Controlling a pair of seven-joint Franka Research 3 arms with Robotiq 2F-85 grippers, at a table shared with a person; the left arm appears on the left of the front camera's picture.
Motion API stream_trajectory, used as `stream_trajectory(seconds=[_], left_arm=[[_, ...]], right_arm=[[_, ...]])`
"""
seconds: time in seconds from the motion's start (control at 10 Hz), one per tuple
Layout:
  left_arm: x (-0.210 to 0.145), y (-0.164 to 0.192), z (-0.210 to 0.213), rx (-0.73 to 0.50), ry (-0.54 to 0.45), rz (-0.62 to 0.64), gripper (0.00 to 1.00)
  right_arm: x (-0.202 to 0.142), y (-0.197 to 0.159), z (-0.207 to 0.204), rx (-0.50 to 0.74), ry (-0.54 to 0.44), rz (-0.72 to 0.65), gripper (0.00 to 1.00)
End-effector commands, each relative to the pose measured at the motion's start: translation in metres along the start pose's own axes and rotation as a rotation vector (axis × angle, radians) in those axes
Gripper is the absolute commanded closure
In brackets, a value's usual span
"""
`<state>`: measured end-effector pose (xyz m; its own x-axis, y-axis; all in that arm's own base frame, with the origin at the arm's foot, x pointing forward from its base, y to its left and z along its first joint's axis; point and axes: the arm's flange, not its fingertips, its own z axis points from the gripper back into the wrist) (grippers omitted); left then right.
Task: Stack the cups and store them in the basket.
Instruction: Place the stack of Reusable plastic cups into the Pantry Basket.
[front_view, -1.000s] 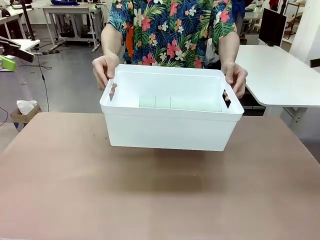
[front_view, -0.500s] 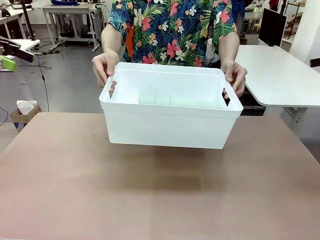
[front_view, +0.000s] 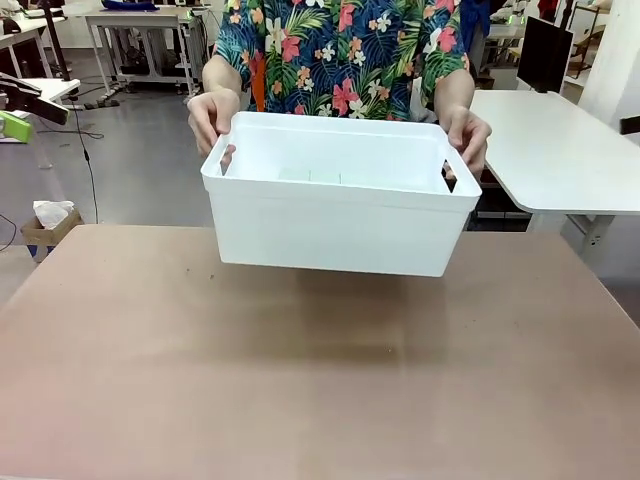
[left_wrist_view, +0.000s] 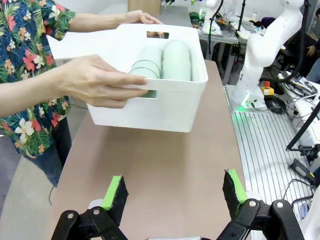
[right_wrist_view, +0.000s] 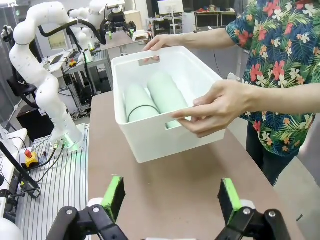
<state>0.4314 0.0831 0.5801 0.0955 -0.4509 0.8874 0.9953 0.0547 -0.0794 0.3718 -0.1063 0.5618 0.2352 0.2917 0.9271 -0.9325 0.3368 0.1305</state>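
A person holds the white basket (front_view: 340, 225) by its two handle slots, lifted off the brown table at its far side. The pale green cups (front_view: 310, 177) lie on their sides in the basket, barely showing over its rim in the front view. From the left wrist, the basket (left_wrist_view: 155, 107) and the cups (left_wrist_view: 176, 60) hang well ahead of my left gripper (left_wrist_view: 175, 192), which is open with nothing in it. My right gripper (right_wrist_view: 172, 197) is also open and holds nothing, well short of the basket (right_wrist_view: 155, 140) and the cups (right_wrist_view: 162, 95).
The person's hands (front_view: 210, 115) (front_view: 465, 130) grip the basket's short ends. The brown table (front_view: 300, 380) lies bare below it. A white desk (front_view: 560, 150) stands at the back right. A white robot arm (left_wrist_view: 265, 50) stands beside the table edge.
The person has raised the basket a little higher above the table, and the cups now show less over its rim. Neither gripper has changed.
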Motion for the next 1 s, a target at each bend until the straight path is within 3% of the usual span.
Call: stream_trajectory(seconds=[0.0, 0.9], left_arm=[[0.0040, -0.0015, 0.0006, -0.004, -0.004, 0.011, 0.00], [0.0040, -0.0015, 0.0006, -0.004, -0.004, 0.011, 0.00]], right_arm=[[0.0044, 0.0006, 0.0007, 0.001, -0.022, -0.009, 0.00], [0.0044, 0.0006, 0.0007, 0.001, -0.022, -0.009, 0.00]])
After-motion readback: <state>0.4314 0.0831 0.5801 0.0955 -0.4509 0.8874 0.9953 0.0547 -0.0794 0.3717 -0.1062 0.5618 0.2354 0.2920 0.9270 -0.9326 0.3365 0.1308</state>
